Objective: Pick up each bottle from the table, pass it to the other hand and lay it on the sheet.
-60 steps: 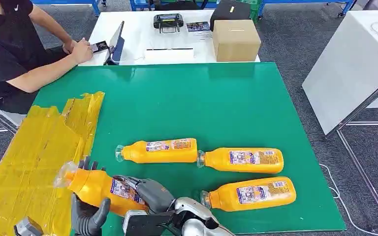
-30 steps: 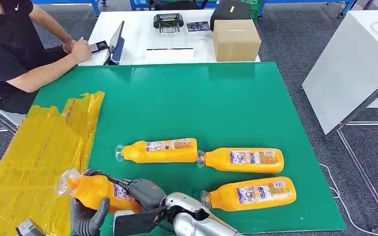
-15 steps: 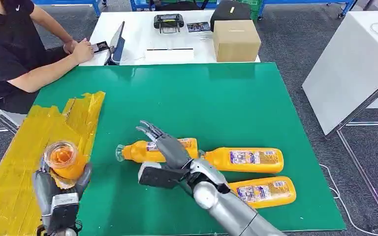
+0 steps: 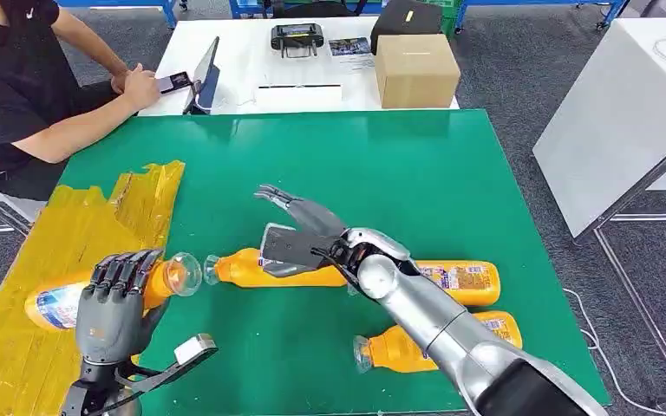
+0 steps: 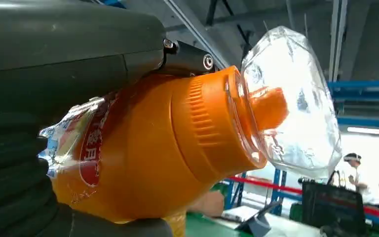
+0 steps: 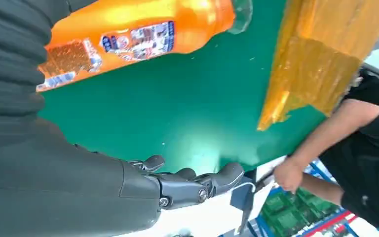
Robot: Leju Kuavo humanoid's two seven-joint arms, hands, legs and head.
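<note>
Orange bottle [image 4: 69, 299] held above yellow sheet [image 4: 61, 251]; three bottles [image 4: 269, 269] on table.

Far half of worktop [image 4: 381, 165] bare green; three bottles [image 4: 277, 269] crowd the near right; sheet [image 4: 69, 251] covers left edge.

— What sort of place are we looking at?
— A robot test workshop: a green mat table [image 4: 381, 173] is sitting on grey carpet, blue steel racking [image 5: 360, 91] is standing at twelve o'clock, beneath bare ceiling beams.

Orange bottle [image 5: 177, 148] in left hand's fingers [image 5: 64, 54]
</note>
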